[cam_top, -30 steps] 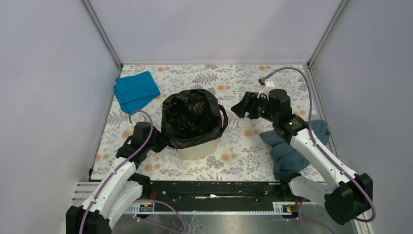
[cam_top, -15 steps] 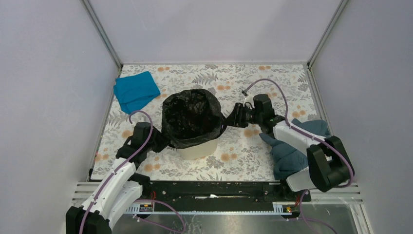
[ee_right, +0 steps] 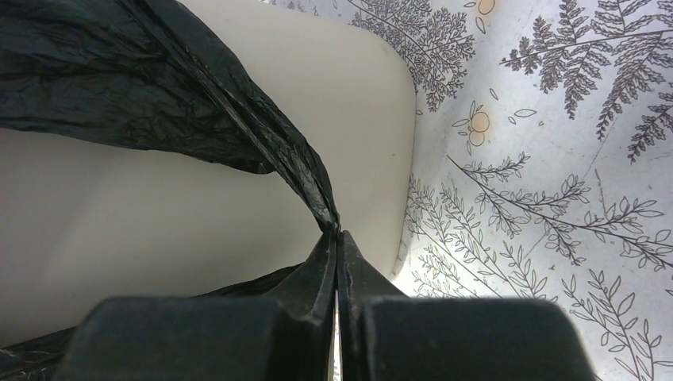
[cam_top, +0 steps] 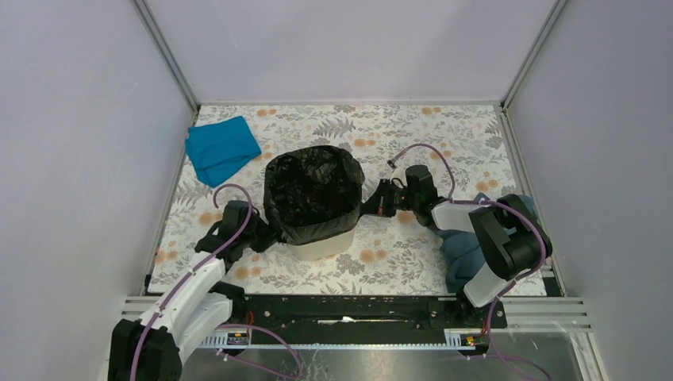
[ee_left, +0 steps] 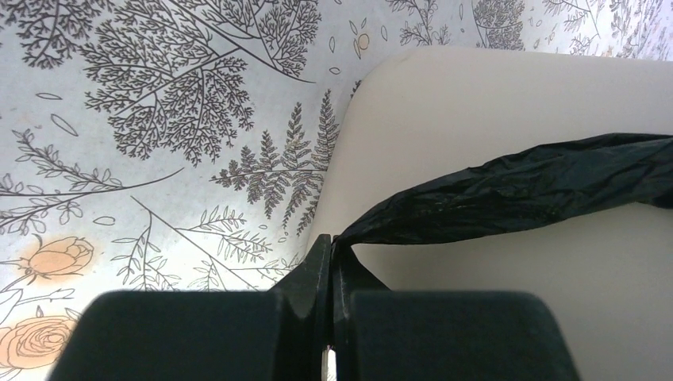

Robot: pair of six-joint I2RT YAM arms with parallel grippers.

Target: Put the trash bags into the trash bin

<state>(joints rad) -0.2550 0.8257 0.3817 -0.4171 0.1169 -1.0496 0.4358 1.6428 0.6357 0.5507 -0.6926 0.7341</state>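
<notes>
The glossy black trash bag (cam_top: 311,189) lines the cream trash bin (cam_top: 324,247), its mouth open and its skirt folded down over the bin's rim. At the bin's left side my left gripper (cam_top: 266,230) is shut on the bag's edge (ee_left: 508,190), which stretches taut from the tips (ee_left: 333,242) across the bin wall (ee_left: 476,119). On the right my right gripper (cam_top: 371,208) is shut on a pinched fold of the bag (ee_right: 238,127), right at the tips (ee_right: 337,236) beside the bin wall (ee_right: 159,238).
A bright blue cloth (cam_top: 221,148) lies at the back left of the floral table (cam_top: 397,262). A dark blue-grey cloth (cam_top: 472,246) lies under the right arm near the right wall. Grey walls close in both sides and the back.
My right arm swung down and left to the bin, and its jaws closed on the bag's right edge. The left gripper stayed at the bag's left edge and tightened.
</notes>
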